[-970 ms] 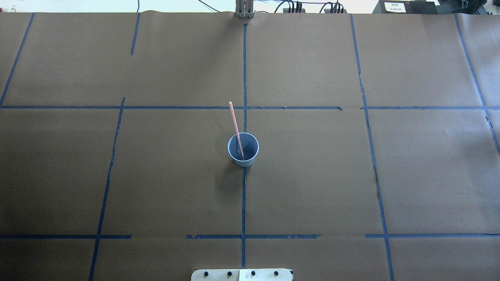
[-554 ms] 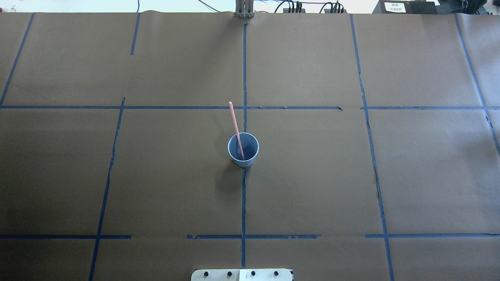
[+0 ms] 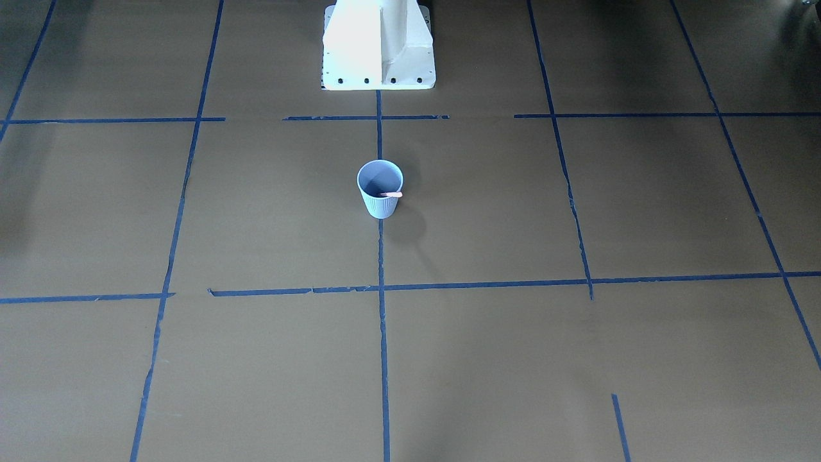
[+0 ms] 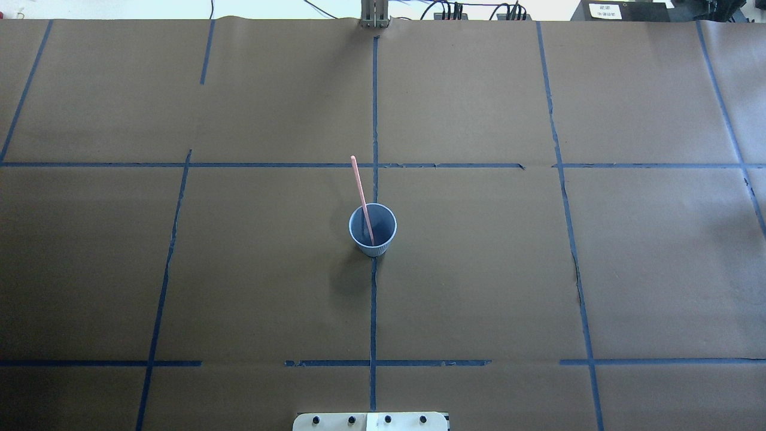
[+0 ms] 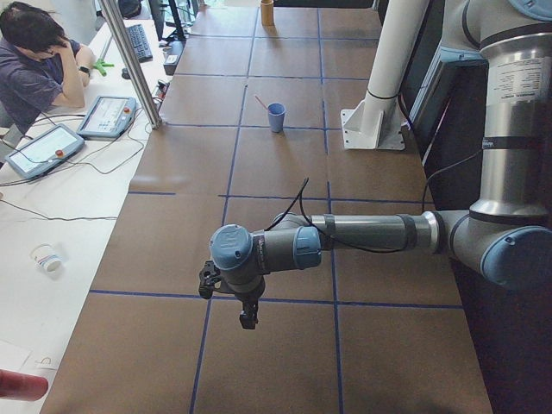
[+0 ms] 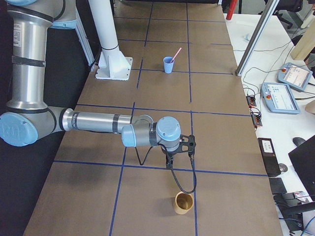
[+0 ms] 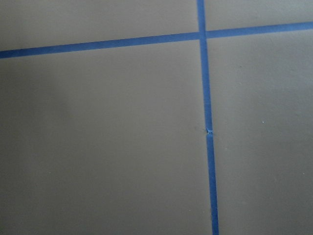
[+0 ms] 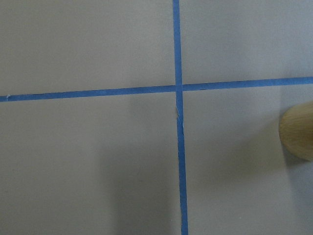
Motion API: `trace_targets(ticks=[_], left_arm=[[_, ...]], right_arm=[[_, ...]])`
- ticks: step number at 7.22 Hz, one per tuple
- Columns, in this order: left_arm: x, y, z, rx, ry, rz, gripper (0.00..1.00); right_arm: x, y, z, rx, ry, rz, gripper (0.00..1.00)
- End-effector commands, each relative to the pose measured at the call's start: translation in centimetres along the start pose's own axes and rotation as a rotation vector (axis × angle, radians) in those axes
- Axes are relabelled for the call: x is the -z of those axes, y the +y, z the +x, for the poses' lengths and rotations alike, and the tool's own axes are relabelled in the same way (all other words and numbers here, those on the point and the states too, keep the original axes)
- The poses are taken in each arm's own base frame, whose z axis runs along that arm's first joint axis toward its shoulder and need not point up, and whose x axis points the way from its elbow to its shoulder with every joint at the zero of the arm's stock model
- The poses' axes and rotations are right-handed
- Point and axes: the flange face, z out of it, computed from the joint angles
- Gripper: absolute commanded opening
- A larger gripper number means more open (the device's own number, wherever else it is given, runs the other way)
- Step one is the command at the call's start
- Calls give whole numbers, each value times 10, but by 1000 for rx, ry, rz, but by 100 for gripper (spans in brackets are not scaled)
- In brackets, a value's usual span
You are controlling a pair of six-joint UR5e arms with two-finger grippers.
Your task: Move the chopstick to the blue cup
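Overhead and front-facing views look down from opposite sides, sharing the ribbed blue cup [image 4: 383, 226]; wrist cameras face the brown paper-covered worktop [image 7: 98, 147] closely.

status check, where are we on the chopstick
Left gripper, right gripper off at table ends, open or shut unclear. Chopstick leaning in blue cup. Tan cup far off, by right gripper.

Soft, even light here — the ribbed blue paper cup [image 4: 383, 227] throws a faint shadow. The white robot pedestal [image 3: 378, 45] glares, blown out.

left end effector [image 5: 248, 321] — pointing down | right end effector [image 6: 170, 164] — pointing down
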Motion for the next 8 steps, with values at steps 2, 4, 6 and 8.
trace_targets(ticks=[2, 4, 6, 8], left_arm=[[12, -4, 1, 31, -4, 28, 100], [12, -4, 1, 30, -3, 28, 100], [12, -4, 1, 29, -3, 29, 100], [12, -4, 1, 26, -5, 30, 100]], right_arm=[[3, 0, 1, 0, 3, 7, 100], [5, 0, 4, -4, 5, 12, 100], [-3, 4, 23, -35, 25, 0, 100], [4, 6, 36, -50, 65, 16, 100]])
